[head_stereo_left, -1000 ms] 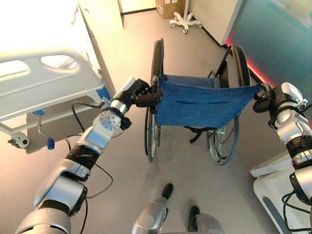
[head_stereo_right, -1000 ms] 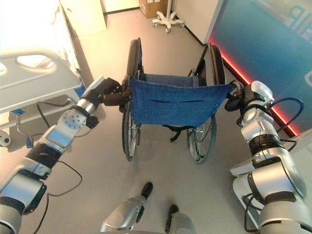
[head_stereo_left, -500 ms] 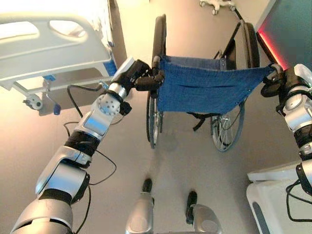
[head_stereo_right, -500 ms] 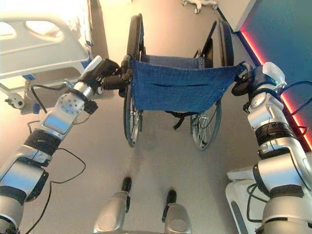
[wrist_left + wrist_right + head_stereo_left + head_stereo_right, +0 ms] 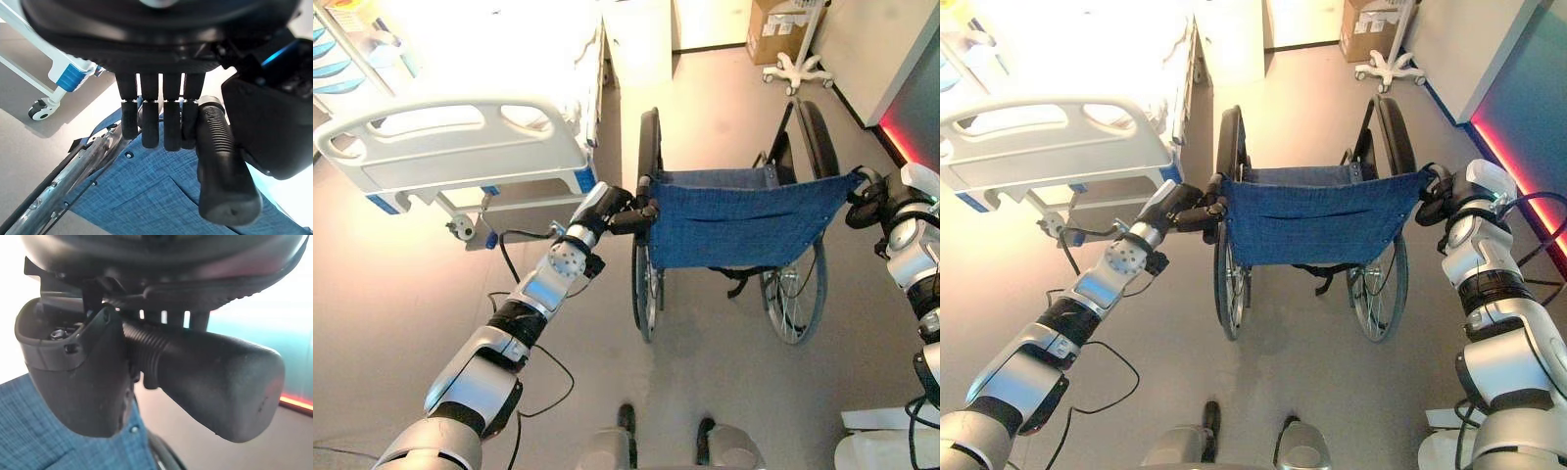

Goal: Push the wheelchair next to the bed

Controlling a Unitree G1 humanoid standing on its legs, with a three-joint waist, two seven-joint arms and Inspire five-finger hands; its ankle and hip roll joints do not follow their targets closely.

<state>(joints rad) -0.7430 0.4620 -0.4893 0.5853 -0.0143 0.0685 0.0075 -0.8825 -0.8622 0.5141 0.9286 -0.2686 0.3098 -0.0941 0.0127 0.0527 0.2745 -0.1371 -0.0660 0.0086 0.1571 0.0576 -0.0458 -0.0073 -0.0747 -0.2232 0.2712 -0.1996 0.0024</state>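
You've swung the view toward the bed (image 5: pixel 460 147); the wheelchair (image 5: pixel 744 215) now sits just beside its foot corner, left hand (image 5: pixel 612 206) and right hand (image 5: pixel 869 196) each wrapped round a push handle.

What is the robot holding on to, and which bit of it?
The wheelchair, by its two black push handles: the left hand is curled round the left handle, the right hand round the right handle.

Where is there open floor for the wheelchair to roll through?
Bare floor runs ahead of the wheelchair, between the bed and the right-hand wall, up to a wheeled stand and a cardboard box. It is crowded at the bed's footboard corner.
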